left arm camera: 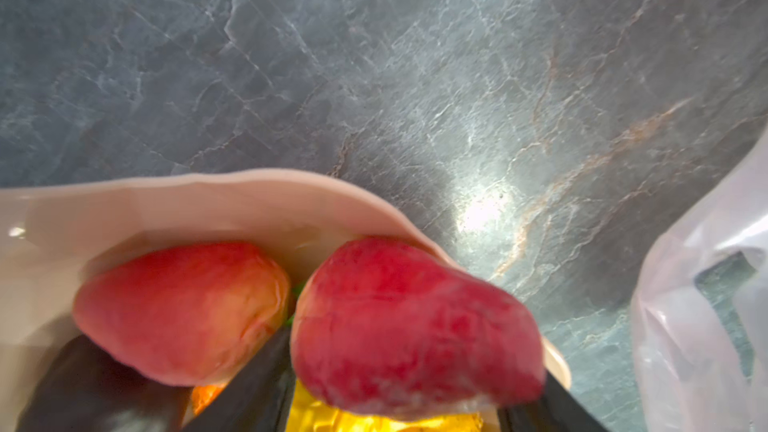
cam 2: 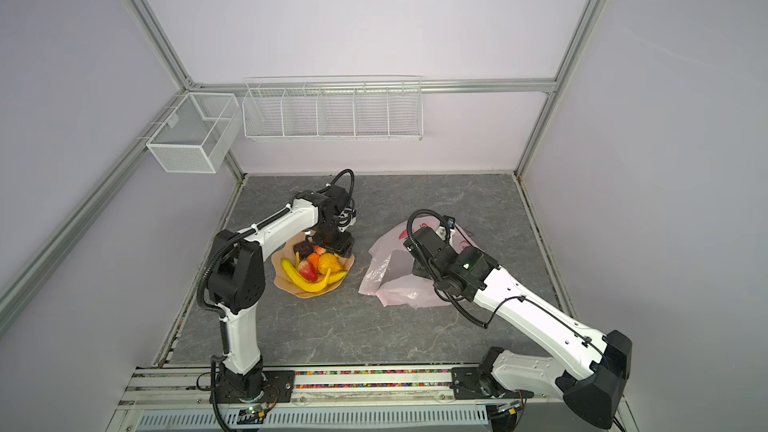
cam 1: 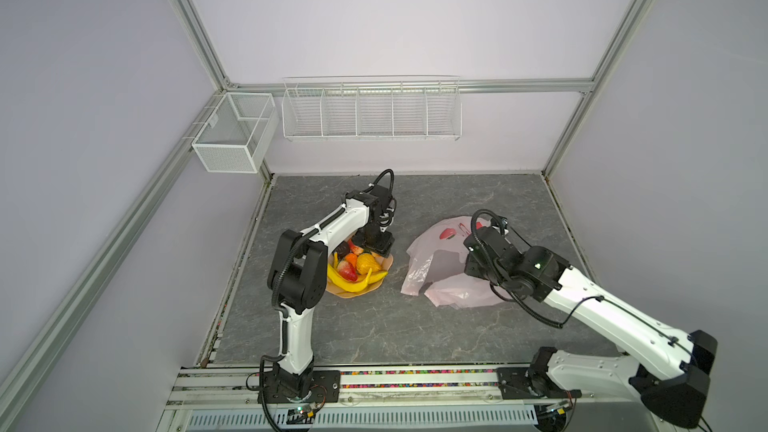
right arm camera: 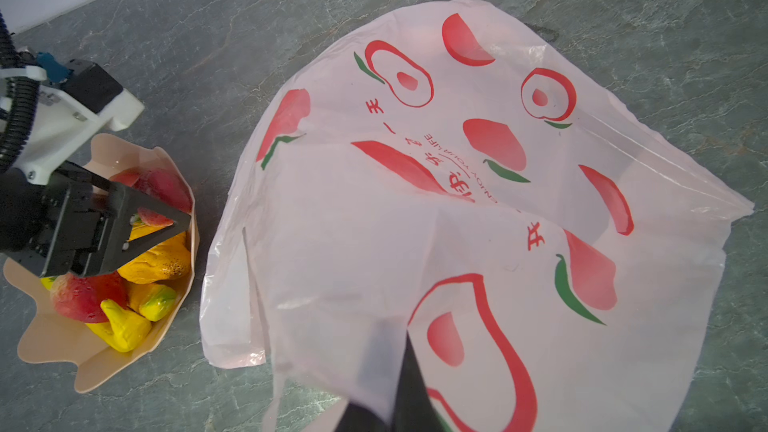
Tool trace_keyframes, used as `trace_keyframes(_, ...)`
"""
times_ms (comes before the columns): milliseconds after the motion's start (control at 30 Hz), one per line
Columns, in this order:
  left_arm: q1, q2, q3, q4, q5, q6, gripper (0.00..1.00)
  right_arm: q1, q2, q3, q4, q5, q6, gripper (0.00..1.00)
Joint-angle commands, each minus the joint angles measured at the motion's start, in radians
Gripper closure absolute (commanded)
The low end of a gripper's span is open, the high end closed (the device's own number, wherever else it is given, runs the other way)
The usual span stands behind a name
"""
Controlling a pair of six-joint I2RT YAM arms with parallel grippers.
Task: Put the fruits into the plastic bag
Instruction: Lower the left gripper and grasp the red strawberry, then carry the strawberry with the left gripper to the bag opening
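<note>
Nearest, the right gripper is pressed together on a fold of the plastic bag, holding that edge off the grey surface. To its left the fruits sit heaped in a peach-coloured dish. At the dish's far side the left gripper straddles a red peach; whether its jaws grip it, I cannot tell. Beyond, wire baskets hang on the wall.
</note>
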Motion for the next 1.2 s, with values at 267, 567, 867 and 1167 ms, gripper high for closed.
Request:
trace_keyframes(267, 0.0, -0.017, -0.048, 0.039, -0.001, 0.021, 0.36, -0.008, -0.02, -0.019, -0.009, 0.014, 0.011, 0.94)
trace_keyframes(567, 0.0, -0.033, -0.044, 0.056, -0.013, 0.017, 0.52, -0.008, -0.027, -0.022, -0.01, 0.015, 0.013, 0.94)
trace_keyframes(867, 0.002, -0.095, -0.048, 0.074, -0.015, -0.002, 0.65, -0.008, -0.028, -0.019, -0.008, 0.015, 0.01, 0.94)
trace_keyframes(1167, -0.01, -0.315, -0.089, 0.135, 0.02, -0.055, 0.69, -0.008, -0.022, -0.016, 0.0, 0.006, 0.008, 0.94)
